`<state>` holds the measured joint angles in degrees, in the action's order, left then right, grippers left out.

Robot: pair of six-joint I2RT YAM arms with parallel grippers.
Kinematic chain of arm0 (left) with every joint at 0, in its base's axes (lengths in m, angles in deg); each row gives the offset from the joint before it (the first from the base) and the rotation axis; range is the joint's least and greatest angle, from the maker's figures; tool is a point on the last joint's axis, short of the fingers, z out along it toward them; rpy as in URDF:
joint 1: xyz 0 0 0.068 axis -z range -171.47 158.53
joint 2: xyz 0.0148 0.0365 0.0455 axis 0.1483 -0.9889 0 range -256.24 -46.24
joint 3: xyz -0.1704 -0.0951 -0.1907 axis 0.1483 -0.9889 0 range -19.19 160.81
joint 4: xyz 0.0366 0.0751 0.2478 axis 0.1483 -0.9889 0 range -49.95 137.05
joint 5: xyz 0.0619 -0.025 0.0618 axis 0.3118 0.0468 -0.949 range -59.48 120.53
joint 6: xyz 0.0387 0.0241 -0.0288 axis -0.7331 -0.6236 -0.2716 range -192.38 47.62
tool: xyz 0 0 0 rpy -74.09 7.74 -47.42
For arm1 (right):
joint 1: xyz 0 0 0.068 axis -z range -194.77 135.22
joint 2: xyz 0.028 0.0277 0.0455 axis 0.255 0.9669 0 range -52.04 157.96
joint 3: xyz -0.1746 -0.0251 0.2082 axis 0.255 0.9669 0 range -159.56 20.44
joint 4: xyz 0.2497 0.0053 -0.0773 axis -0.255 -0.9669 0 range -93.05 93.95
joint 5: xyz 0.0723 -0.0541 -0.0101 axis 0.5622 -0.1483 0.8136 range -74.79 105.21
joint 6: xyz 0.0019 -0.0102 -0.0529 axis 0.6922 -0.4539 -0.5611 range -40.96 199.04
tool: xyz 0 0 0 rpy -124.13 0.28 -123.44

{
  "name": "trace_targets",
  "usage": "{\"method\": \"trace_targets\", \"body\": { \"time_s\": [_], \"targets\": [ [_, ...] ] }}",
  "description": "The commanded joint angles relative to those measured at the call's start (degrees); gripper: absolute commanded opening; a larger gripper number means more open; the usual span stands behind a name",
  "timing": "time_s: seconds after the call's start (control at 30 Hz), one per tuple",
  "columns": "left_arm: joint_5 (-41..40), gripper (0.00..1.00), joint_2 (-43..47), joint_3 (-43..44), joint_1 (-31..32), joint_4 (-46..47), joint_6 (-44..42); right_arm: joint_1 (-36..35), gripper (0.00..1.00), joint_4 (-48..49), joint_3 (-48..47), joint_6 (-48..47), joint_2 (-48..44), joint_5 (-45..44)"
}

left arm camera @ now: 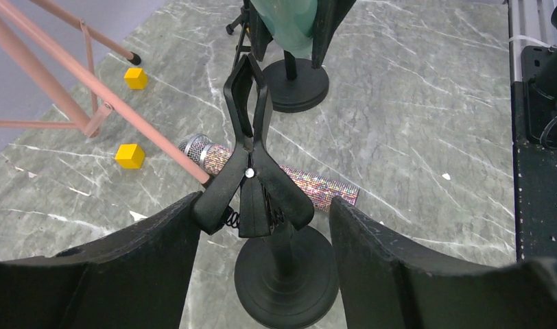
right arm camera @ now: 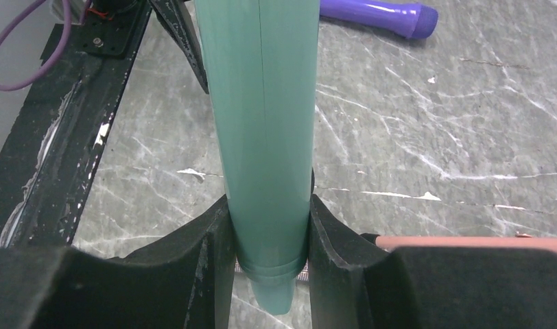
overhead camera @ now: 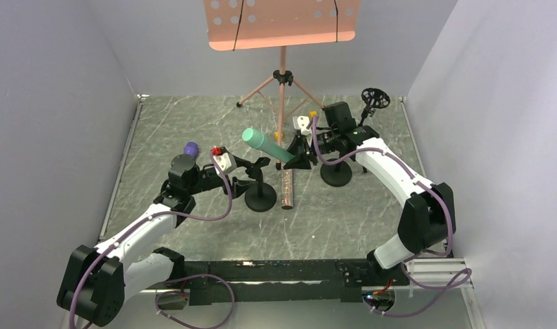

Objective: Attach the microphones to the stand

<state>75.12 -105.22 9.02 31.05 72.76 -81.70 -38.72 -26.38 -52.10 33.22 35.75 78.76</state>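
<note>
In the left wrist view, my left gripper stands open around the spring clip atop a black round-based stand. Its left finger touches a clip handle; the right finger is apart. The clip's jaws are closed and hold nothing. My right gripper is shut on the mint-green microphone, held tilted in the air beside a second black stand. The glittery microphone lies flat on the table between the stands. The purple microphone lies at the far left, partly behind my left arm.
A pink music stand on a tripod rises at the back; one leg slants close to the left stand. Two yellow cubes lie by that leg. A black round holder stands at the back right. Walls close in on three sides.
</note>
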Motion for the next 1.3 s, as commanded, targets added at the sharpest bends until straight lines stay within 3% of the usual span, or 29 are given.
{"method": "trace_targets", "body": {
  "time_s": [0.0, 0.27, 0.43, 0.6, 0.83, 1.0, 1.27],
  "targets": [
    [2.3, 0.71, -0.7, 1.7, -0.3, 2.3, 0.6, 0.0, 0.03, 1.8, -2.7, 0.0, 1.0, 3.3],
    [1.8, 0.68, -0.2, 1.4, -0.2, 2.8, 0.9, 0.0, 0.03, 1.1, -3.2, -0.5, 2.4, 2.9],
    [1.2, 0.81, 0.8, 0.7, -0.2, 3.5, 1.4, 0.0, 0.03, 0.9, -3.5, -0.5, 2.9, 2.9],
    [1.9, 0.81, 0.4, 0.5, -0.2, 4.7, 2.5, 0.0, 0.03, 0.8, -3.5, -0.5, 3.2, 2.7],
    [3.6, 0.66, -1.5, 1.6, -0.2, 4.4, 3.2, 0.0, 0.03, 0.2, -3.8, -1.1, 3.7, 2.6],
    [4.0, 0.33, -2.2, 2.5, -0.2, 2.1, 2.3, -0.2, 0.03, -1.2, -4.1, -2.7, 4.0, 2.2],
    [4.0, 0.30, -2.1, 2.7, -0.3, 1.0, 1.4, -2.1, 0.03, -4.1, -4.1, -7.2, 4.8, 0.2]
  ]
}}
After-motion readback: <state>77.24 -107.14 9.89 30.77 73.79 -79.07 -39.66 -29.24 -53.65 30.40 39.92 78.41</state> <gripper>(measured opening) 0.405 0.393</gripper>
